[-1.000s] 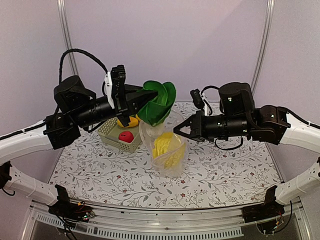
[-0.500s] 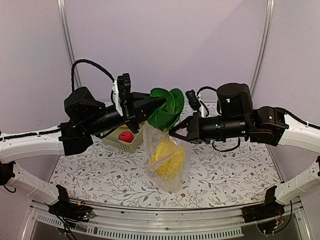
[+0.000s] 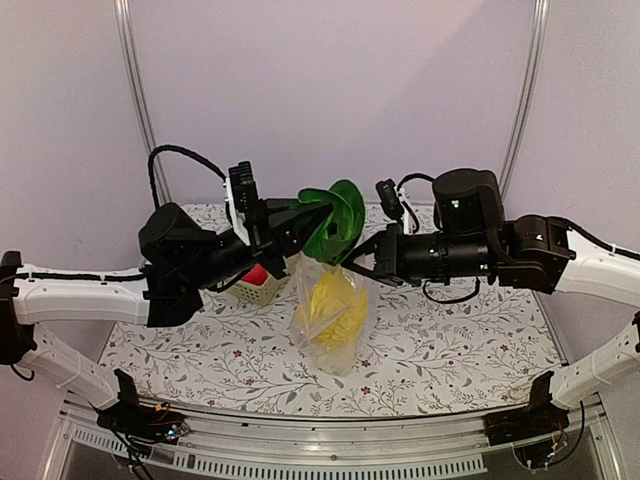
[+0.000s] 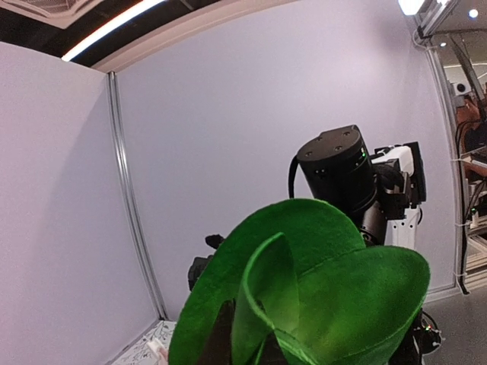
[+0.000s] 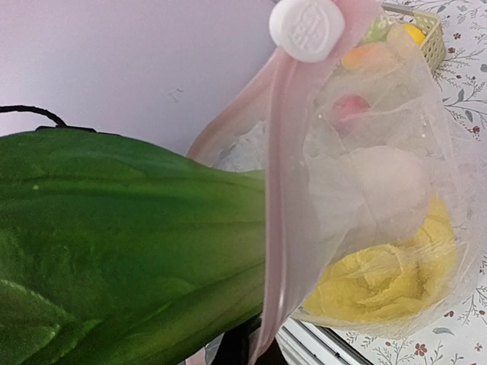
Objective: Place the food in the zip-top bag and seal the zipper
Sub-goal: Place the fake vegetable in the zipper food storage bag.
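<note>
My left gripper point(image 3: 297, 222) is shut on the dark green vegetable point(image 3: 333, 218) and holds it in the air at the mouth of the zip-top bag point(image 3: 330, 310). The vegetable fills the lower middle of the left wrist view point(image 4: 304, 289) and hides most of the jaws. My right gripper point(image 3: 352, 262) is shut on the bag's mouth edge and holds the bag hanging. The yellow-white cabbage point(image 3: 330, 305) lies inside the bag point(image 5: 388, 277). In the right wrist view the vegetable point(image 5: 129, 243) reaches the pink zipper strip point(image 5: 281, 213). The white slider tab point(image 5: 308, 29) sits at the strip's top.
The pale green basket point(image 3: 258, 292) stands behind the left arm with a red fruit point(image 3: 257, 275) in it. In the right wrist view the basket point(image 5: 431, 34) holds a small yellow fruit point(image 5: 413, 33). A red piece point(image 5: 346, 106) shows through the plastic.
My left arm has moved right and forward, bringing the green vegetable down to the bag's mouth. The bag has stayed about where it was.
</note>
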Controlling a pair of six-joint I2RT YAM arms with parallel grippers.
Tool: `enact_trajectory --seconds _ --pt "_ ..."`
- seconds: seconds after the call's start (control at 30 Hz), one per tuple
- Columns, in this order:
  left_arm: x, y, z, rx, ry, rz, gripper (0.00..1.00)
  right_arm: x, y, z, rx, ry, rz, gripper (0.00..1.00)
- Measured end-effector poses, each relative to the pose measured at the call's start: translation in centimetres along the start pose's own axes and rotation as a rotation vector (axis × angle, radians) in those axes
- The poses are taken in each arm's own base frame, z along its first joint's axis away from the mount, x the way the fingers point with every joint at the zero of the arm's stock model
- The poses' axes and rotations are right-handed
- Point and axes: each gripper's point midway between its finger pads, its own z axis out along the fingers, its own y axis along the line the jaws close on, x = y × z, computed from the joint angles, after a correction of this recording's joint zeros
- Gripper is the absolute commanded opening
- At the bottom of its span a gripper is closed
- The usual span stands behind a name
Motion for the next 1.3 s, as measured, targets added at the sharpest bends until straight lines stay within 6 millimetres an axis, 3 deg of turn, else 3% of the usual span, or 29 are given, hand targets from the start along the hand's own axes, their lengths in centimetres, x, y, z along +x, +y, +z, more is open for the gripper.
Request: enact_trajectory --seconds 0.5,0.9,1.03,1.13,1.3 --pt "2.4 0.3 -0.7 -0.037 -0.003 -0.075 0.00 0.3 -0.4 0.3 0.005 0.001 0.023 0.00" --pt "6.2 0.8 -1.9 -0.095 0.142 -0.055 0.00 0.1 -0.2 0.0 -0.015 -0.015 0.024 0.00" --pt "6.5 0.9 -2.0 -0.104 0.150 -0.054 0.12 0.1 -0.2 0.0 -0.016 -0.016 0.024 0.00" --pt "6.6 1.0 -2.1 -0.112 0.156 -0.066 0.35 0.1 -0.2 0.0 -0.015 -0.017 0.024 0.00" --pt "6.5 0.8 -2.6 -0.117 0.232 -0.133 0.66 -0.1 -0.4 0.0 -0.006 -0.029 0.018 0.00"
